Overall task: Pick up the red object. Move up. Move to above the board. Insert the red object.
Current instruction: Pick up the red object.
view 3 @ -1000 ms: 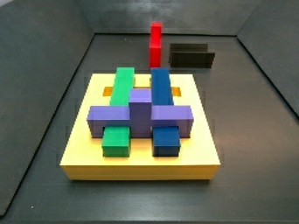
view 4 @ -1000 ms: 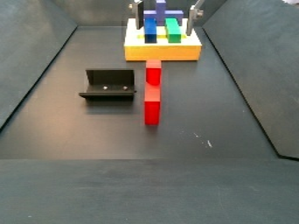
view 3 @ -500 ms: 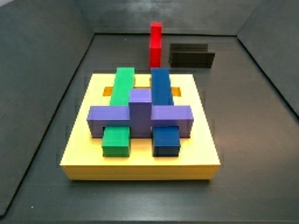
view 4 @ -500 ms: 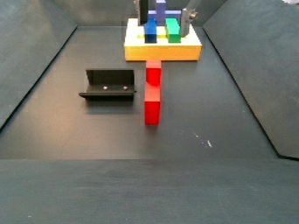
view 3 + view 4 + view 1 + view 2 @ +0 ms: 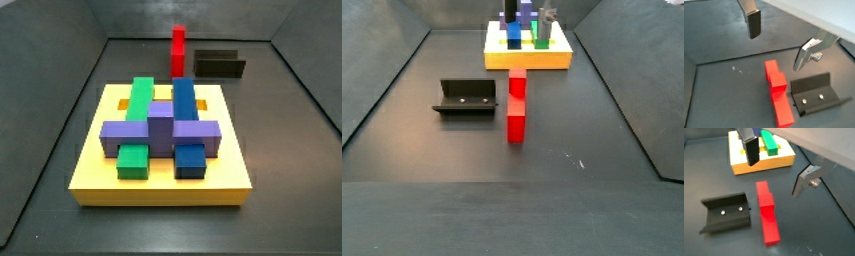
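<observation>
The red object (image 5: 516, 105) rests on the dark floor, lengthwise between the board and the near end; it also shows in a side view (image 5: 178, 48) and in both wrist views (image 5: 777, 95) (image 5: 765, 213). The yellow board (image 5: 160, 180) (image 5: 527, 58) (image 5: 761, 164) carries green, blue and purple blocks. My gripper (image 5: 779, 42) (image 5: 776, 168) hangs open and empty above the floor, over the middle of the red object, not touching it. Its fingers (image 5: 753, 22) (image 5: 750, 150) stand wide apart. In a side view the gripper (image 5: 529, 12) shows only at the top edge.
The fixture (image 5: 466, 97) (image 5: 219, 63) (image 5: 817, 92) (image 5: 725, 213) stands on the floor right beside the red object. A green block (image 5: 769, 143), a blue block (image 5: 186, 120) and a purple block (image 5: 158, 130) sit on the board. Dark walls enclose the floor.
In the side view the two fingers at the top edge have drawn in towards the middle and look smaller. The red object, the board and the fixture have not moved.
</observation>
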